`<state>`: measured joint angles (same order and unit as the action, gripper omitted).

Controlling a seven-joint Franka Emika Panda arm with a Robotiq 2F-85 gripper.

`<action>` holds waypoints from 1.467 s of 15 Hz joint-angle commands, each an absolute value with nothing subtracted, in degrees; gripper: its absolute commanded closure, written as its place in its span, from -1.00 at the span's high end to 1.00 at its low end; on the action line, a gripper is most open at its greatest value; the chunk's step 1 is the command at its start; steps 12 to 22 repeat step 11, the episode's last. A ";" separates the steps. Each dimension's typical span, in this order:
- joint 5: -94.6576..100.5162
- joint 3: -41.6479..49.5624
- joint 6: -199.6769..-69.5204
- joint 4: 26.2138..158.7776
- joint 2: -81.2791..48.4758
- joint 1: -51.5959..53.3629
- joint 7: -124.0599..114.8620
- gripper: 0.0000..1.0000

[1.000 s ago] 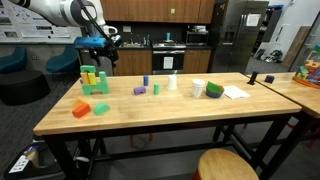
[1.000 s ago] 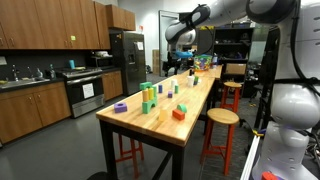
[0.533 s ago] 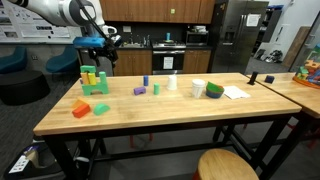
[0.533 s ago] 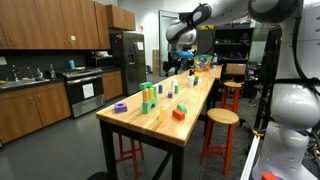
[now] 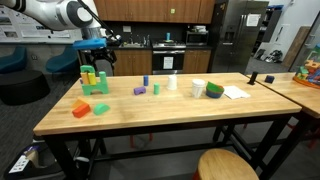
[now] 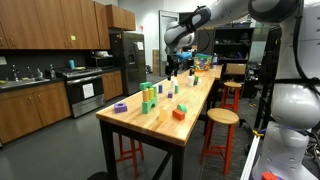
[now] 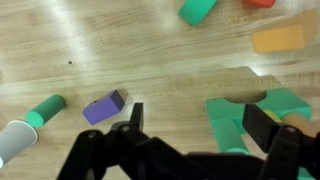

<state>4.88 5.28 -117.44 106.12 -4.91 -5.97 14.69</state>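
My gripper (image 5: 97, 47) hangs open and empty above the far end of the wooden table (image 5: 170, 118), over a stack of green and yellow blocks (image 5: 93, 80). It also shows in an exterior view (image 6: 172, 68). In the wrist view the two fingers (image 7: 198, 125) stand wide apart with bare wood between them. The green block stack (image 7: 232, 112) lies just inside the right finger. A purple block (image 7: 104, 107) lies just outside the left finger, with a green cylinder (image 7: 45, 110) beyond it.
An orange block (image 5: 81, 108) and a green piece (image 5: 101, 109) lie near the table's front. A purple block (image 5: 139, 90), a blue block (image 5: 145, 81), a white cup (image 5: 197, 88), a green bowl (image 5: 214, 90) and paper (image 5: 235, 92) lie along it. Stools (image 6: 221, 118) stand beside the table.
My gripper has shifted a little sideways above the block stack, staying open. Nothing on the table has moved.
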 commanded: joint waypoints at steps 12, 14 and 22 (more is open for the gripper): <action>9.72 5.38 -116.85 108.51 -4.46 -6.24 21.97 1.00; 9.72 5.38 -116.85 108.51 -4.46 -6.24 21.97 1.00; 9.72 5.38 -116.85 108.51 -4.46 -6.24 21.97 1.00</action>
